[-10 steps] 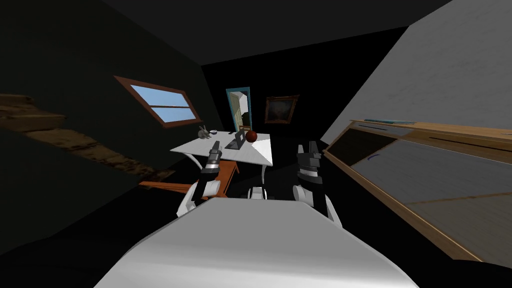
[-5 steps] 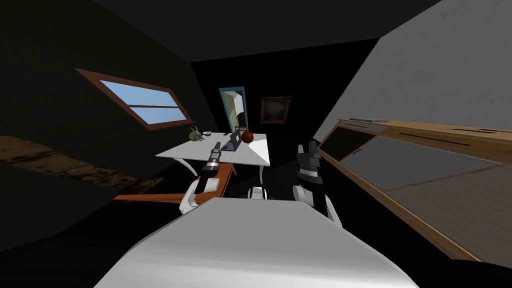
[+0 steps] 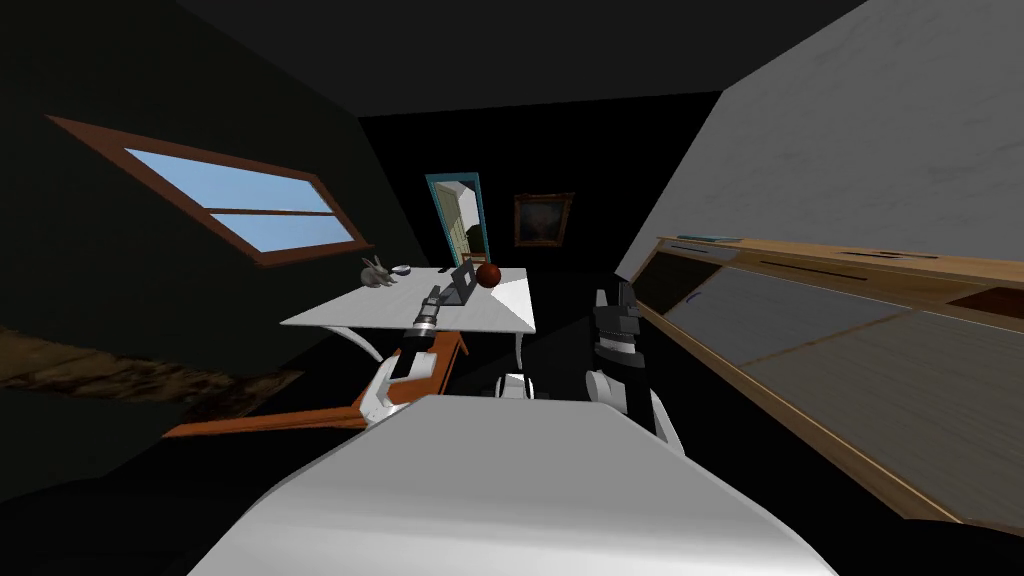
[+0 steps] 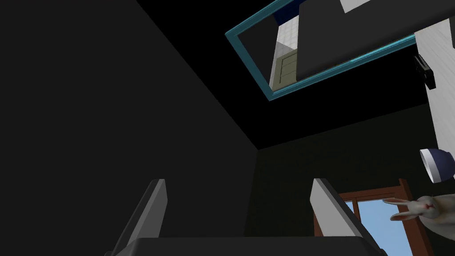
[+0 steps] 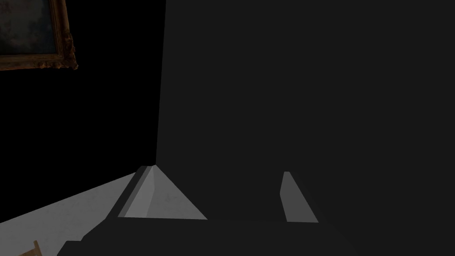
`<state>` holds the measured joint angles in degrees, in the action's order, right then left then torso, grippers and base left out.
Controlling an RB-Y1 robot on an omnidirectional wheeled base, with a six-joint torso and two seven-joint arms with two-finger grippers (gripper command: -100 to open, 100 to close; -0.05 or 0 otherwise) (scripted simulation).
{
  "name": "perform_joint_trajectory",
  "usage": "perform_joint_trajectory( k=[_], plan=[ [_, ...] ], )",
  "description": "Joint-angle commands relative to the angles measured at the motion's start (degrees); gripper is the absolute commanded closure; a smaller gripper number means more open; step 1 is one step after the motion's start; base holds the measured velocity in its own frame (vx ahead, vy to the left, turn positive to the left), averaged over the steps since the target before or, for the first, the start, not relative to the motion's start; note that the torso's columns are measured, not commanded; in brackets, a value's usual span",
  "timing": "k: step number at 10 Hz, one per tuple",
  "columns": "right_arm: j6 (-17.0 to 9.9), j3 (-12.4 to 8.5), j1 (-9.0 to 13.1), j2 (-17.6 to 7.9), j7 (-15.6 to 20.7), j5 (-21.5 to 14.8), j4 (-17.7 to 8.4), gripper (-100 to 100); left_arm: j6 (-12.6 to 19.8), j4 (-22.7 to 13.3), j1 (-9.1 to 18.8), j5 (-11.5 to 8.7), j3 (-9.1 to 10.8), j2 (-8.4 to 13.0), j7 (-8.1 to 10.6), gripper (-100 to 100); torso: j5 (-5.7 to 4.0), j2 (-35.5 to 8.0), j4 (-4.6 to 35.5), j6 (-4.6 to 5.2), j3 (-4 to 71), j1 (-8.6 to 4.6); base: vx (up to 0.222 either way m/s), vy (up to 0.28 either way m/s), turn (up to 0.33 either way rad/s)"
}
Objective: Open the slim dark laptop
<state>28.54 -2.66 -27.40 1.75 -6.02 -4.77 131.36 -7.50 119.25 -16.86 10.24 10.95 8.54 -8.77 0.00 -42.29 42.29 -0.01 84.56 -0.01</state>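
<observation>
Left claw (image 3: 432, 294) and right claw (image 3: 615, 297) both wide; laptop (image 3: 462, 284) on the white surface (image 3: 330, 318) ahead.
I saw my left claw just short of the laptop and my right off to the surface's side. The laptop's lid looked raised. A red ball (image 3: 488, 275) sat just beside it, with a rabbit (image 3: 375, 272) and a bowl (image 3: 402, 270) farther left.
</observation>
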Motion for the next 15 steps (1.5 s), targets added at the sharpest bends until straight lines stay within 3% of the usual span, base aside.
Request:
perform_joint_trajectory(
  k=[1,15],
  plan=[
    [0.0,0.0,0.0,0.0,0.0,0.0,0.0,0,3.6,-2.4,2.1,1.1,2.1,0.9,-0.51,-100,0.0,0.0,0.0,0.0,0.0,0.01,0.032,0.001,-0.221],
    [0.0,0.0,0.0,0.0,0.0,0.0,0.0,0,19.5,-14.2,11.4,6.7,11.46,7.7,-3.33,-100,0.0,0.0,0.0,0.0,0.0,0.01,0.029,0.008,-0.14]
  ],
)
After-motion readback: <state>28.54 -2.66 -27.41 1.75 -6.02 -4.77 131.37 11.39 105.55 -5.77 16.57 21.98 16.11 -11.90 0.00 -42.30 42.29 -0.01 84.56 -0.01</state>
